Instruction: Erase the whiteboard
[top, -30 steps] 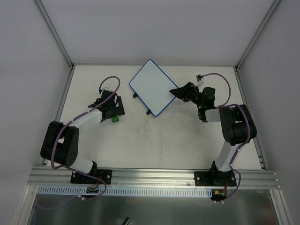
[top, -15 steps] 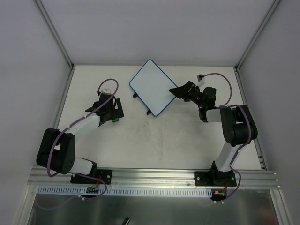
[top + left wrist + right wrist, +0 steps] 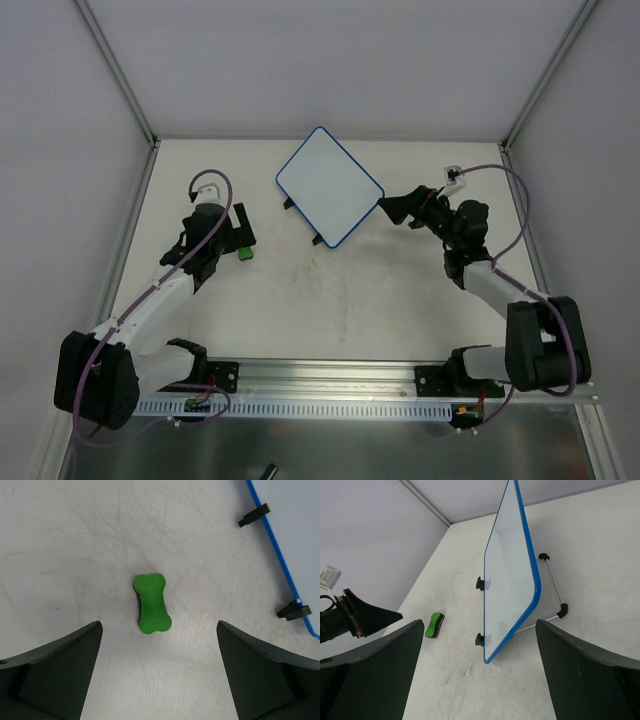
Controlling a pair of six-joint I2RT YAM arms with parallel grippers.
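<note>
The whiteboard [image 3: 330,186] stands tilted on its black feet at the back middle, with a blue rim and a blank white face. It also shows in the right wrist view [image 3: 510,580] and at the right edge of the left wrist view [image 3: 280,555]. The green eraser [image 3: 243,254] lies on the table left of the board, also seen in the left wrist view [image 3: 151,603] and the right wrist view [image 3: 434,625]. My left gripper [image 3: 226,248] [image 3: 159,630] is open and empty, over the eraser. My right gripper [image 3: 398,207] [image 3: 480,625] is open and empty, a little right of the board's corner.
A thin metal stand with black end caps [image 3: 555,587] props the board from behind. Grey walls [image 3: 60,150] close in the table on the left, back and right. An aluminium rail [image 3: 330,378] runs along the near edge.
My left gripper hovers over the eraser, which stays on the table. My right gripper has moved right, off the board's corner.
</note>
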